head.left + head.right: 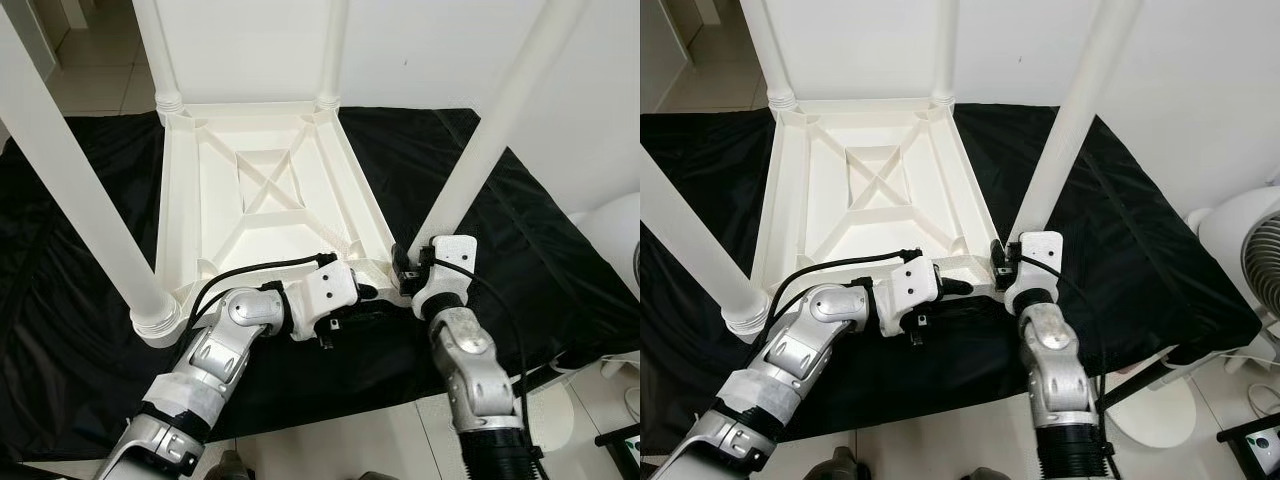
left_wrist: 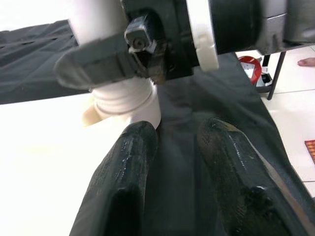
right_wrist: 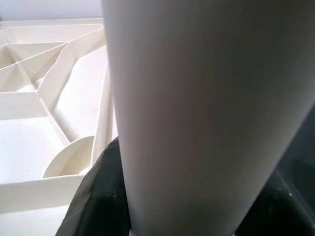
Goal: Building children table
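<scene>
We see a table (image 1: pixel 270 190) and legs (image 1: pixel 480 140) of smooth white plastic with a soft sheen. Under them lies a black sheet (image 1: pixel 530 250), thin, wrinkled and faintly shiny. The arms (image 1: pixel 470 370) look like brushed silver metal; the fingers (image 2: pixel 123 182) are glossy black.

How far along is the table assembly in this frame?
Nearly finished, it seems. The white tabletop lies upside down on the black sheet with all four legs standing in its corners. In hand: the right gripper is closed around the near-right leg at its base, apparently seating it, while the left gripper hovers open and empty by the tabletop's edge. Left: flipping the table upright.
</scene>
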You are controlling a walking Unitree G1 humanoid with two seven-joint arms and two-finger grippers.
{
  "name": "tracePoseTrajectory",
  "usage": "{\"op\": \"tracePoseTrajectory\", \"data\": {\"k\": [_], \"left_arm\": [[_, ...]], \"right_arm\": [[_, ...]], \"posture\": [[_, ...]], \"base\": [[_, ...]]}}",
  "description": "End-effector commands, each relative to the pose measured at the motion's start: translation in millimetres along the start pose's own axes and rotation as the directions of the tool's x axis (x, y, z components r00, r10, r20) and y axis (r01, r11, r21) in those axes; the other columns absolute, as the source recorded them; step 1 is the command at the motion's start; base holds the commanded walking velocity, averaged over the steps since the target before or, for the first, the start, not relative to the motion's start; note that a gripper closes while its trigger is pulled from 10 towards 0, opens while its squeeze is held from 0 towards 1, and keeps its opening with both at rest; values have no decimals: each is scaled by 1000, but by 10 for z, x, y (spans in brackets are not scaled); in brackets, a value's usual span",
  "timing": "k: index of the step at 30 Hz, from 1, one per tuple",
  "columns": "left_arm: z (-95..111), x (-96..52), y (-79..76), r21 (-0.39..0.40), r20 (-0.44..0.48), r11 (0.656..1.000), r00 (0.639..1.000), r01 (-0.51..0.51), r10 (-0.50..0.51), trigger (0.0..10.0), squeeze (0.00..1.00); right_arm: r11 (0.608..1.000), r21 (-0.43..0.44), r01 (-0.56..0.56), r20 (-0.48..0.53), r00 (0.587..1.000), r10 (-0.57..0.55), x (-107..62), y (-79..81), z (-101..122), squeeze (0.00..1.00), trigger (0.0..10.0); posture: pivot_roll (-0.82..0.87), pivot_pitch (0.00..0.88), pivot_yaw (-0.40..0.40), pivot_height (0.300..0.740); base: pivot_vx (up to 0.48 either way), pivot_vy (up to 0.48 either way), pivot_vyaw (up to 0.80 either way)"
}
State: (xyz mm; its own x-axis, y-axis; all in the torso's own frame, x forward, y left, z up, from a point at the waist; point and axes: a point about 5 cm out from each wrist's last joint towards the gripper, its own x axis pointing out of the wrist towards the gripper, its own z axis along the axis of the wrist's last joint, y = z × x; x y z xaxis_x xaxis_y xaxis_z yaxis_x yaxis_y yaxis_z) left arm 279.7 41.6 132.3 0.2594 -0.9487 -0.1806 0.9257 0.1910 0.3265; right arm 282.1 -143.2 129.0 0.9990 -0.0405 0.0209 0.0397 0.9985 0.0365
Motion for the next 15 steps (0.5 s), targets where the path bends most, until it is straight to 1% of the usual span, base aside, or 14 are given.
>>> {"op": "tracePoseTrajectory", "data": {"k": [1, 2, 3, 5, 6, 7, 9, 15], "left_arm": [[-41, -23, 118, -6, -16, 972, 972, -234, 234, 10000, 0], [-54, -29, 121, -7, -21, 970, 970, -242, 242, 10000, 0], [-69, -39, 134, -6, -33, 966, 965, -259, 259, 10000, 0], [-69, -39, 134, -6, -33, 966, 965, -259, 259, 10000, 0], [-72, -51, 143, -10, -32, 963, 963, -268, 268, 10000, 0], [-62, -65, 166, -19, -23, 958, 958, -287, 286, 10000, 0], [-62, -65, 166, -19, -23, 958, 958, -287, 286, 10000, 0], [-2, -91, 225, -39, 19, 948, 948, -316, 317, 10000, 0]], "right_arm": [[996, 2, 91, -36, 995, -91, -48, -99, -84, 0, 10000], [992, 14, 125, -44, 991, -124, -77, -75, -98, 0, 10000], [984, 14, 177, -27, 984, -177, -106, -77, -80, 0, 10000], [984, 14, 177, -27, 984, -177, -106, -77, -80, 0, 10000], [979, 33, 200, -29, 980, -199, -128, -64, -84, 0, 10000], [979, 40, 202, -34, 979, -200, -142, -40, -91, 0, 10000], [979, 40, 202, -34, 979, -200, -142, -40, -91, 0, 10000], [980, 43, 195, -34, 980, -194, -163, -29, -74, 0, 10000]], "posture": [[27, 0, -43, 740], [27, 0, -43, 740], [28, 0, -45, 740], [28, 0, -45, 740], [26, 0, -46, 740], [26, 0, -47, 740], [26, 0, -47, 740], [22, 0, -51, 740]], "base": [[0, 0, 0], [0, 0, 0], [0, 0, 0], [0, 0, 0], [0, 0, 0], [0, 0, 0], [0, 0, 0], [0, 0, 0]]}}
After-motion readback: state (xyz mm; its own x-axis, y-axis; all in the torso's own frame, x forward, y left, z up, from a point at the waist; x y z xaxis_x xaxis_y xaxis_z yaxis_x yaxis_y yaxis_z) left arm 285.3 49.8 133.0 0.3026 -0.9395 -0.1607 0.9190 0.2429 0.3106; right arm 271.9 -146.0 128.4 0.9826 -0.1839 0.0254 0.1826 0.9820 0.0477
